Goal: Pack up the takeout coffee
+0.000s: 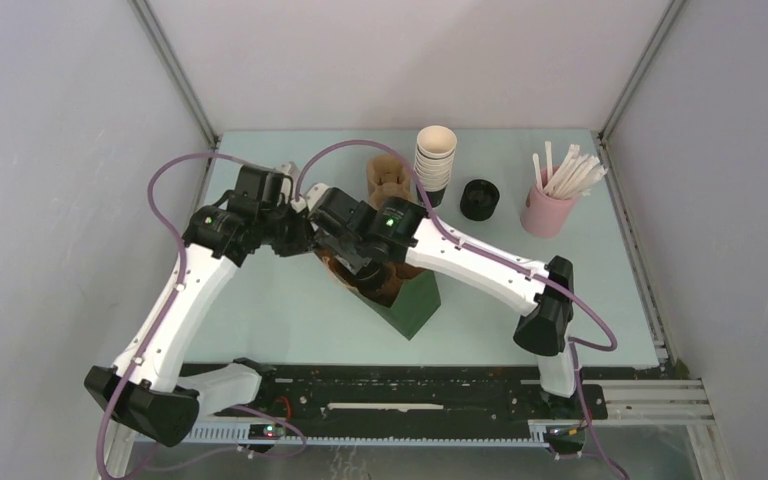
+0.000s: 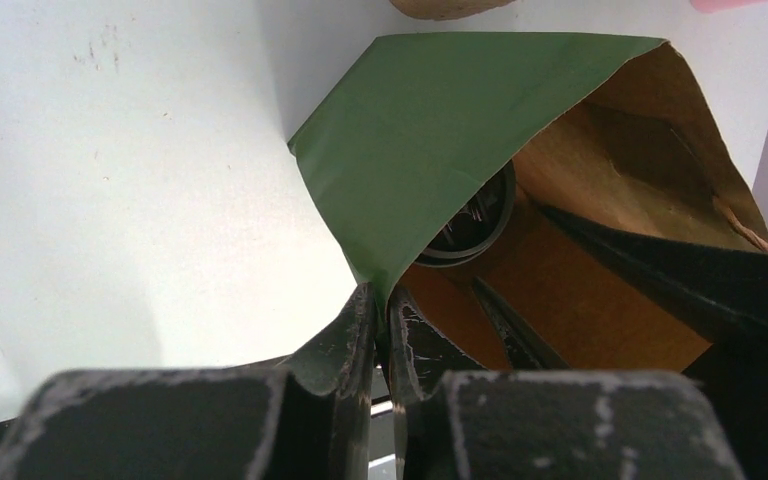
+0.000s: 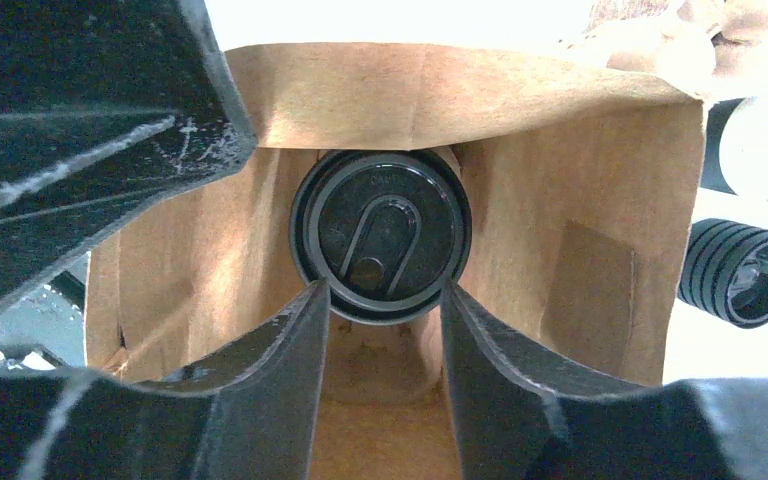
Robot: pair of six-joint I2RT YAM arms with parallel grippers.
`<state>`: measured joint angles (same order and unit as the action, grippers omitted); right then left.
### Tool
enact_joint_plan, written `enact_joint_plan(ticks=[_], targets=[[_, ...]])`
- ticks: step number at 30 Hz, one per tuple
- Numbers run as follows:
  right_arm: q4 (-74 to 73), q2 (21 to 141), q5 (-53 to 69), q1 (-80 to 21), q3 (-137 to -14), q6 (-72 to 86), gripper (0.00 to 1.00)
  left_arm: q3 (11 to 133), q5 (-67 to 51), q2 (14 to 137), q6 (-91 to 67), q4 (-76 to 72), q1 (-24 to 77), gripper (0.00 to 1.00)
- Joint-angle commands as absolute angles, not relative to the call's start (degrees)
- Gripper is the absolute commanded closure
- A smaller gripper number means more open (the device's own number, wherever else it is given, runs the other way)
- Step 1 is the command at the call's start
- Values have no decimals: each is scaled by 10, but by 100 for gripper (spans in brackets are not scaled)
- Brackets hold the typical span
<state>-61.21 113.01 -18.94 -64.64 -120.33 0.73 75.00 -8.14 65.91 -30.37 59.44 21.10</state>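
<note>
The green paper bag [image 1: 415, 305], brown inside, stands tilted mid-table with its mouth toward the arms. My left gripper [image 2: 382, 300] is shut on the green edge of the bag [image 2: 430, 130], holding the mouth apart. The takeout coffee [image 3: 380, 235] sits deep inside the bag [image 3: 550, 200], its round black lid facing the right wrist camera. The lid's rim [image 2: 475, 225] also peeks past the green flap in the left wrist view. My right gripper [image 3: 385, 295] reaches into the mouth, jaws apart, its tips at either side of the lid's lower rim. From above, the coffee's lid shows in the bag's mouth.
A tall stack of white-rimmed cups [image 1: 435, 160] stands at the back, with a squat stack of black lids [image 1: 479, 199] to its right. A pink holder of white sticks [image 1: 548, 205] sits far right. A brown pulp cup carrier lies behind the bag.
</note>
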Motion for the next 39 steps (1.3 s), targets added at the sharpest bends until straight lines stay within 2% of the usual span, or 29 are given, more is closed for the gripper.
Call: enact_joint_plan(ticks=[1,5,9,13,16,22,26,34,39], targets=[[-599,1122,-177,-637,-1178,10,43,749,-101,644,-301,580,217,88],[-593,1114,-187,-637,-1161,10,38,751,-99,646,-301,580,217,88],[-554,1079,-181,-636,-1122,7,48,751,-95,649,-304,582,217,88],[-464,1013,-162,-637,-1035,1,52,748,-93,651,-310,579,216,89],[-420,987,-160,-635,-994,-14,53,746,-92,653,-310,578,216,89],[-429,1008,-140,-621,-1010,-10,51,750,-94,655,-309,576,216,90],[-424,1020,-135,-619,-1007,-18,44,754,-96,656,-307,577,216,90],[-429,1045,-105,-612,-1026,-18,20,762,-100,666,-302,580,217,90],[-436,1058,-99,-606,-1026,-13,16,765,-99,669,-300,580,217,90]])
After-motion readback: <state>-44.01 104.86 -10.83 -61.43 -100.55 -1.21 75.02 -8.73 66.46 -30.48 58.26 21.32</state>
